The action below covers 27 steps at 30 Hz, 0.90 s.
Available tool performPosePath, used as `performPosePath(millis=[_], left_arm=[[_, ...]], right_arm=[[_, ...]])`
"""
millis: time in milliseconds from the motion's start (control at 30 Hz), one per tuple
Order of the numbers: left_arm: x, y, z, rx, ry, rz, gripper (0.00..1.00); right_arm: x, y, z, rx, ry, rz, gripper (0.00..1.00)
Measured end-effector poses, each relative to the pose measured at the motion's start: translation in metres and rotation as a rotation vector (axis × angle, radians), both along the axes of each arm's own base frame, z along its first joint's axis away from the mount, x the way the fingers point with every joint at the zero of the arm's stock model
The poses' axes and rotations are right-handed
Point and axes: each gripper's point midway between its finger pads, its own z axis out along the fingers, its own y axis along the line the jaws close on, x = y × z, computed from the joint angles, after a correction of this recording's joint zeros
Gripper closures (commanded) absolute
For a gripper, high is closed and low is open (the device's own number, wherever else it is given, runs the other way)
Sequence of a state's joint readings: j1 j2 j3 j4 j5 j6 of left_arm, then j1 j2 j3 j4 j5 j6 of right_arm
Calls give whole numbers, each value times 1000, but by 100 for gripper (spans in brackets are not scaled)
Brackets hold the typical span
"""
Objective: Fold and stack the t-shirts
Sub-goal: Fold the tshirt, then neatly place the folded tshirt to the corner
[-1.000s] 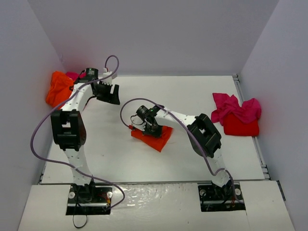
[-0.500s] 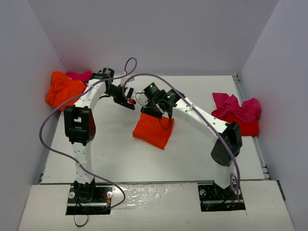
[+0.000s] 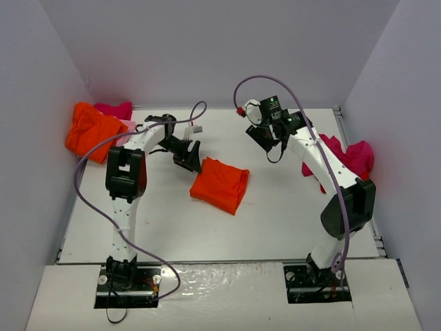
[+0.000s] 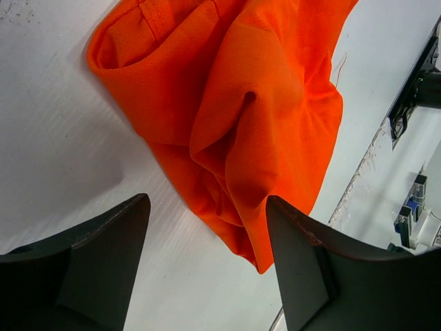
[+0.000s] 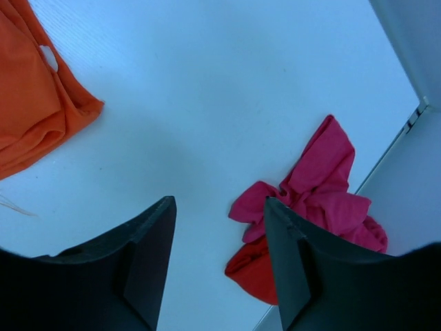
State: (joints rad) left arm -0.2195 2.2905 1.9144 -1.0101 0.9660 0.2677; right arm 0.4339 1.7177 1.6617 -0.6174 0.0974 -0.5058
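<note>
The folded orange shirt [image 3: 220, 185] lies mid-table [image 3: 172, 221], our left gripper [image 3: 189, 157] spread wide and empty just beside it. Our right gripper [image 3: 260, 135] hangs parted, empty, well apart. An orange-and-pink heap [image 3: 93, 127] sits far left, a pink-and-red heap [image 3: 342, 165] right.

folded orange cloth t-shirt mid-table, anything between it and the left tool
Nothing visible does. The open left tool hangs right at the edge of the folded orange cloth t-shirt, with only bare white table around them.

Soft matt cloth t-shirts [image 3: 220, 185].
</note>
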Motion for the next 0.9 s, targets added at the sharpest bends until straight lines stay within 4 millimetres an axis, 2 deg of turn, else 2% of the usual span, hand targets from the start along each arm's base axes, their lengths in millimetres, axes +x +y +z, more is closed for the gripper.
performPosePath(millis=[67,233,300,400,700,900], left_arm=[[0,0,-2,1,7,2,36],[-4,-4,-13,6,36,-9,35],[-8,-8,-21,6,65,-18,35],[-14,-19,-19,-28,110,-35,34],[-25,-37,-15,-163,192,-116,35],[-33,-37,-14,-229,218,-145,35]], right_arm=[[0,-11,-3,20,14,-29,39],[1,-35,-2,92,14,-95,37],[2,-46,-2,119,17,-122,37],[3,-57,-5,148,23,-155,36],[-6,-53,-27,183,79,-152,36],[-4,-51,-27,191,74,-152,36]])
